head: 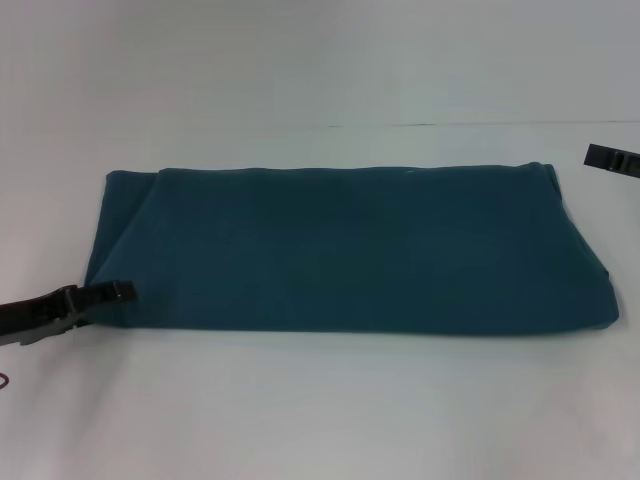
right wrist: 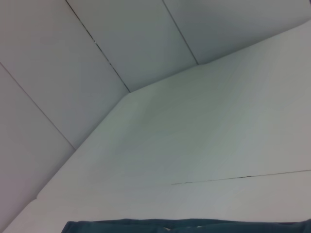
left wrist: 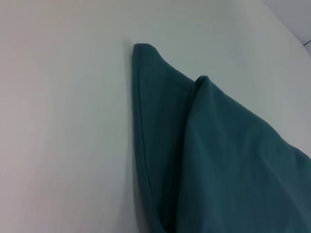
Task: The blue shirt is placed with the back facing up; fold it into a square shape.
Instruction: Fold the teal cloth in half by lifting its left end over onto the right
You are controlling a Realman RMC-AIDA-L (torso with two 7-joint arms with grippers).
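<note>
The left gripper (head: 122,291) sits lowest and nearest, its fingers touching the near-left edge of the blue shirt (head: 340,250) — whether they are pinching cloth or merely beside it, I cannot tell. The shirt lies past them on the white tabletop (head: 320,400), already a long flat band. To square it, gather every layer at that corner and carry it level across. The right gripper (head: 612,159) hangs beyond the far-right corner, apart — finger state unclear.

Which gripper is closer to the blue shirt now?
Left. The left gripper touches the blue shirt at its near left corner; the right gripper sits off its far right corner.
</note>
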